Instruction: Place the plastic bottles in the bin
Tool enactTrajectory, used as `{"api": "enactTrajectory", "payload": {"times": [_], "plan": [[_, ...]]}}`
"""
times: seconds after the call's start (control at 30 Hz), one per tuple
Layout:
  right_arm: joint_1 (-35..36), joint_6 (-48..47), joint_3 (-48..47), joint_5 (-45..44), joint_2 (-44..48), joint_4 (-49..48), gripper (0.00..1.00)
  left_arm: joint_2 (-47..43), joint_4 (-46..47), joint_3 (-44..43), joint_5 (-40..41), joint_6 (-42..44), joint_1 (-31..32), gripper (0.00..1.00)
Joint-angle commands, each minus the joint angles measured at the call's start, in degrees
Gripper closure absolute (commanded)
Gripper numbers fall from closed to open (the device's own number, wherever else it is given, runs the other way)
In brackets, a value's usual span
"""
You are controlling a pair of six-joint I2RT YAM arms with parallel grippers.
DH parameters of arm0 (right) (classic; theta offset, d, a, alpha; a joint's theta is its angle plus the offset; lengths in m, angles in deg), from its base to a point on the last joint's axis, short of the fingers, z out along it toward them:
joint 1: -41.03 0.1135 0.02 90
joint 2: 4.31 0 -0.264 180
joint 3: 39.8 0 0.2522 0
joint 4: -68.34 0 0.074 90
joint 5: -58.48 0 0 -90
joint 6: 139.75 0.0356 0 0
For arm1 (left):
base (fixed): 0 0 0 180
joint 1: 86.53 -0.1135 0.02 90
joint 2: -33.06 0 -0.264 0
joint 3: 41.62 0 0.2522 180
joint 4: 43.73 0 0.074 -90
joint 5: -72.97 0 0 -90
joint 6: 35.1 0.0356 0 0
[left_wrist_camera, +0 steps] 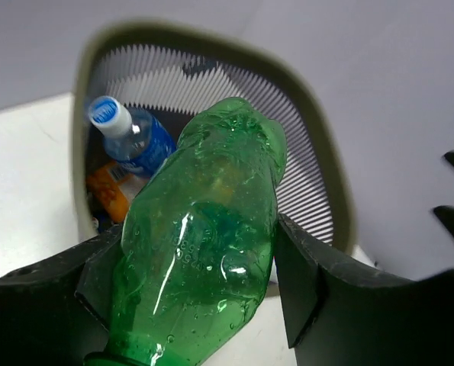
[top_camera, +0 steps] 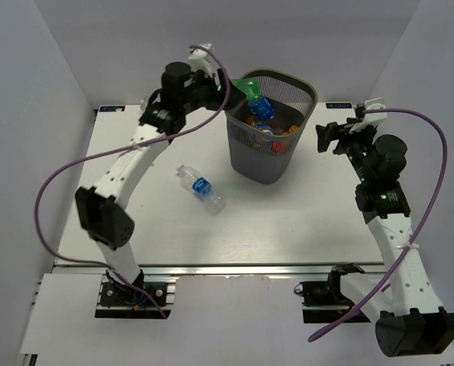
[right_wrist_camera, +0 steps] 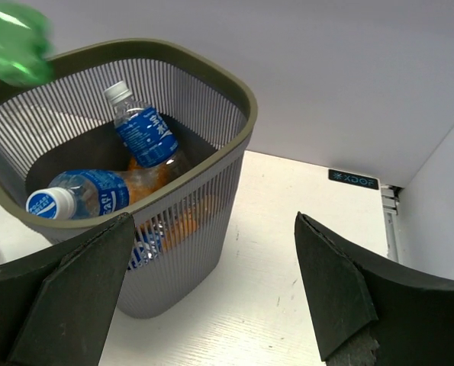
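Note:
My left gripper [top_camera: 228,85] is shut on a green bottle [top_camera: 246,88] and holds it tilted over the left rim of the dark grey mesh bin [top_camera: 312,90]. In the left wrist view the green bottle [left_wrist_camera: 204,244] sits between my fingers, above the bin's rim [left_wrist_camera: 330,175]. Inside the bin lie blue-labelled clear bottles [right_wrist_camera: 146,133] and orange ones [top_camera: 284,130]. One clear bottle with a blue label [top_camera: 201,187] lies on the table left of the bin. My right gripper [top_camera: 323,137] is open and empty, just right of the bin [right_wrist_camera: 242,99].
White walls close in the table on the left, right and back. The left arm's purple cable loops over the table's left side. A small black tag [right_wrist_camera: 352,179] sits at the table's back right edge.

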Motion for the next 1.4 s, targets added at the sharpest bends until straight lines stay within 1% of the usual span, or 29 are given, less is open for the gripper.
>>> {"api": "enactTrajectory", "payload": {"times": [0.0, 0.03, 0.07, 0.1, 0.2, 0.33, 0.4, 0.5, 0.53, 0.6, 0.63, 0.67, 0.73, 0.77, 0.83, 0.87, 0.9, 0.97, 1.0, 1.07, 1.1, 1.13, 1.17, 1.2, 1.27, 1.3, 1.33, 1.37], "plan": [[-0.37, 0.46, -0.27, 3.48, -0.66, -2.62, 0.11, 3.71, -4.93, -8.24, -5.73, 4.80, 2.43, 0.58], [-0.29, -0.06, -0.44, 4.27, -0.92, -2.44, 0.11, 5.12, -5.64, -10.17, -6.00, 5.76, 2.87, 0.43], [-0.37, -0.24, -0.70, 6.02, -1.01, -2.27, 0.11, 7.13, -6.35, -11.85, -5.48, 6.90, 3.57, 0.02], [-0.29, -0.51, -0.88, 7.17, -1.19, -1.57, 0.11, 8.20, -7.83, -15.26, -5.21, 7.52, 3.84, 0.02], [-0.28, -2.35, -1.41, 10.95, -1.01, -0.42, 0.11, 10.66, -9.69, -20.98, -3.72, 8.58, 3.84, 0.02], [-0.20, -4.98, -2.37, 17.89, -1.54, 0.89, 0.11, 10.93, -9.52, -24.33, -1.26, 9.03, 3.84, 0.02], [0.15, -6.48, -3.42, 23.24, -2.50, 2.21, 0.11, 9.97, -9.95, -25.22, 0.58, 9.46, 3.84, 0.02], [2.69, -9.64, -5.71, 27.04, -3.82, 5.99, 0.11, 6.73, -10.74, -24.70, 6.55, 11.22, 3.84, 0.02], [6.10, -10.61, -6.67, 26.78, -4.09, 7.82, 0.11, 5.32, -10.66, -22.17, 11.00, 11.48, 3.50, 0.02], [11.38, -15.35, -7.47, 22.85, -4.79, 10.03, 0.11, 2.16, -8.31, -16.99, 14.46, 10.88, 2.27, 0.02], [17.93, -16.75, -7.73, 20.48, -5.14, 10.91, 0.11, -1.86, -6.90, -13.48, 15.00, 9.91, 1.13, 0.02], [21.04, -17.73, -8.17, 16.71, -5.49, 11.44, 0.11, -3.90, -5.23, -5.44, 14.48, 7.29, -1.93, 0.02], [26.58, -19.23, -9.31, 17.11, -8.12, 13.19, 0.11, -9.25, -1.01, 2.60, 12.55, 3.86, -6.33, 0.02], [28.00, -19.32, -10.71, 17.03, -9.26, 14.51, 0.11, -10.76, -0.04, 9.77, 12.81, -0.16, -11.22, 0.02], [32.38, -18.27, -11.60, 15.63, -13.04, 14.44, 0.11, -13.23, 0.15, 16.23, 15.61, -3.62, -15.47, 0.02], [33.98, -17.83, -12.13, 14.31, -14.45, 14.00, 0.11, -15.59, 0.50, 19.57, 16.49, -6.42, -19.06, 0.02], [35.38, -17.82, -12.65, 13.78, -17.94, 14.08, 0.11, -16.83, 1.89, 26.30, 17.63, -7.66, -20.49, 0.02], [39.60, -17.82, -14.06, 12.20, -22.09, 14.26, 0.11, -19.90, 2.52, 32.14, 18.26, -10.90, -23.82, 0.02], [40.75, -17.82, -16.15, 11.49, -26.72, 14.87, 0.11, -20.70, 1.91, 36.61, 22.09, -11.80, -24.62, 0.02], [42.51, -15.72, -18.27, 9.57, -31.75, 14.35, 0.11, -22.11, 0.16, 39.89, 25.71, -13.99, -26.29, 0.02], [42.78, -14.67, -20.98, 9.21, -37.00, 14.26, 0.11, -23.42, -0.72, 42.78, 28.77, -14.35, -26.56, 0.02], [42.87, -13.35, -22.57, 9.03, -39.83, 14.43, 0.11, -24.04, -0.82, 44.11, 29.76, -14.61, -26.65, 0.02], [42.96, -12.91, -24.24, 7.98, -42.47, 14.78, 0.11, -24.66, -0.56, 45.52, 30.29, -14.62, -26.65, 0.02], [43.04, -12.38, -26.00, 7.19, -47.72, 14.87, 0.11, -25.62, 0.32, 46.66, 30.38, -14.53, -26.65, 0.02], [43.13, -11.94, -30.49, 4.82, -52.58, 14.09, 0.11, -26.16, 0.50, 48.60, 30.30, -14.27, -26.65, 0.02], [43.31, -11.67, -31.81, 2.89, -57.04, 13.56, 0.10, -26.51, 0.24, 48.87, 30.30, -14.27, -26.65, 0.02], [43.66, -11.85, -34.08, 1.13, -59.35, 12.86, 0.11, -26.60, -0.02, 49.04, 30.56, -14.27, -26.65, 0.02], [43.75, -12.28, -35.32, -2.97, -63.72, 11.98, 0.11, -26.69, -0.20, 48.87, 31.52, -14.53, -28.48, 0.02]]}}
